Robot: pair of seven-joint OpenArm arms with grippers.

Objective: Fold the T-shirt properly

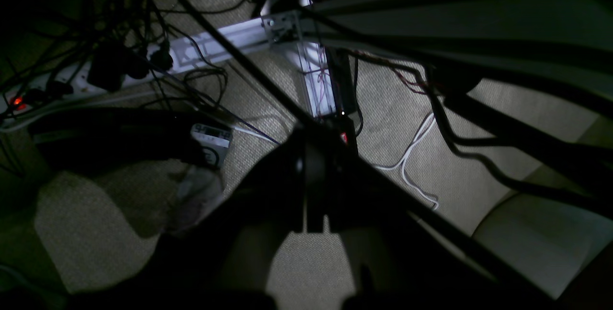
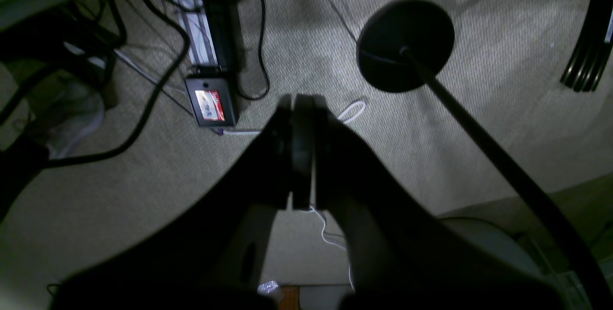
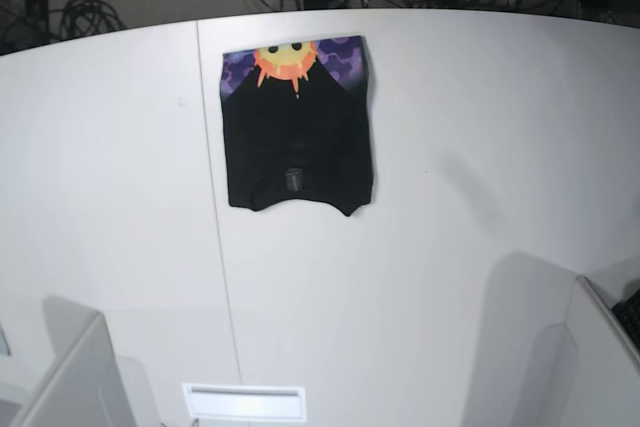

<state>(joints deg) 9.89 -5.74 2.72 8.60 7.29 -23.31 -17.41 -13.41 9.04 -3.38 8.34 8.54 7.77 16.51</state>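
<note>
The T-shirt (image 3: 297,132), a black short-sleeved cloth garment, lies flat on the white worktop (image 3: 480,147) toward its far edge, slightly to the left of centre in the base view. It is seen as a compact, roughly rectangular block with its long axis running from the near side to the far side of the worktop; a strip of purple patterned print with an orange-yellow sun face is shown along the far edge, and a small label sits near the scalloped near edge. The cloth looks soft, matt and limp, with faint creases, so it may be judged to sag and slide when lifted by one corner. Neither arm is seen in the base view. The left hand (image 1: 313,180) is shown by its wrist camera with its dark jaws pressed together on nothing, pointing down at beige woven carpet strewn with black cables and a white power strip (image 1: 62,80). The right hand (image 2: 301,152) is likewise closed and empty, above the same carpet, near a round black stand base (image 2: 406,44). Both hands are thus well apart from the garment, just above worktop level; which one is nearer cannot be told.
</note>
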